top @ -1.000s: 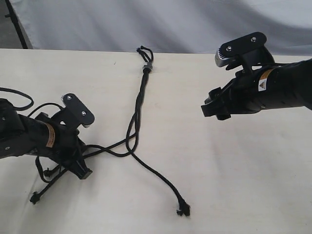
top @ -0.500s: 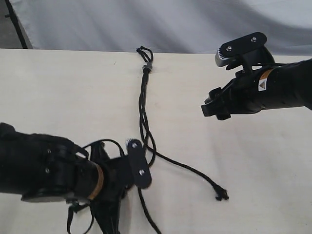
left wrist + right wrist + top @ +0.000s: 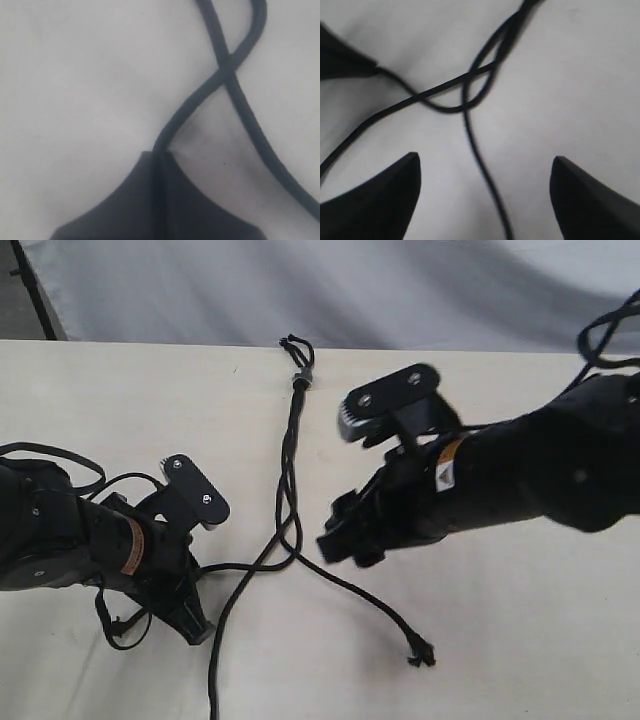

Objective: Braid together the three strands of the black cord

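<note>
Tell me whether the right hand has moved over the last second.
Yes. Against the fixed grey band, the right hand has swung left and lower in the exterior view, to over the crossed strands.

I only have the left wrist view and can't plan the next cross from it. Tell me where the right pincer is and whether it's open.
Observer: The right pincer is open, over the spot where the three strands spread apart.
Operator: Give me the free ends.
Observer: One knotted tip lies loose on the table, on the right arm's side; another strand runs out of the exterior view's bottom edge.
Operator: Now the bound end.
Observer: The grey band sits by the table's far edge, with neither pincer touching it.
</note>
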`<state>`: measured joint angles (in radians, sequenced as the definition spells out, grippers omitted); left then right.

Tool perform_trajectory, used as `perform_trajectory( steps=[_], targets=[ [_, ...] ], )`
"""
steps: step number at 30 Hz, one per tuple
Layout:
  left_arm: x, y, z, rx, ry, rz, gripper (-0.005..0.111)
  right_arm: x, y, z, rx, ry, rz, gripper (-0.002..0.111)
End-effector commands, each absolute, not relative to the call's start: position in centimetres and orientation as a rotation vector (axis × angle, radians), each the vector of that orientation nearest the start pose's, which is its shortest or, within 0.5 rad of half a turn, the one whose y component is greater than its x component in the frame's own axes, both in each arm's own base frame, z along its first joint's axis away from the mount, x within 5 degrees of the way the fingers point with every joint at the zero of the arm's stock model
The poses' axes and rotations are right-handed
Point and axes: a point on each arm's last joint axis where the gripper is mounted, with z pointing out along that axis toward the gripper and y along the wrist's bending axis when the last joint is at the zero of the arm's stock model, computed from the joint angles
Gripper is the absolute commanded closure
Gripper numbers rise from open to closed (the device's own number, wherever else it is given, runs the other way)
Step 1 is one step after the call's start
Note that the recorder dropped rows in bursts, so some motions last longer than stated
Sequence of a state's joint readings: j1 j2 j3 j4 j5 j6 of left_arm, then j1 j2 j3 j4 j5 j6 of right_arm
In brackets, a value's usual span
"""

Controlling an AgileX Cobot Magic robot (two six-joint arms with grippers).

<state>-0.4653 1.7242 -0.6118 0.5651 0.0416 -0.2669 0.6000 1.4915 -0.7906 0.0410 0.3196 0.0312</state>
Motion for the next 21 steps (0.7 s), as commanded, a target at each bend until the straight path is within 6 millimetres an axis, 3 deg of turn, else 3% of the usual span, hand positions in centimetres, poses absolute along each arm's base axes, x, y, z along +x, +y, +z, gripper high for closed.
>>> perform_trajectory(
  steps=[1,7,21],
  targets=[
    [24.4,-11.9,10.9,0.964,2.475,-0.026,0.107,20.9,20.0,19.2,-0.877,2.477,0.325,0.040],
    [24.4,-11.9,10.9,0.909,2.488,-0.047,0.107,17.9,24.2,16.2,-1.019,2.481,0.382,0.040],
    [24.4,-12.0,10.9,0.906,2.486,-0.051,0.107,15.1,27.9,13.9,-1.033,2.427,0.503,0.040]
  ],
)
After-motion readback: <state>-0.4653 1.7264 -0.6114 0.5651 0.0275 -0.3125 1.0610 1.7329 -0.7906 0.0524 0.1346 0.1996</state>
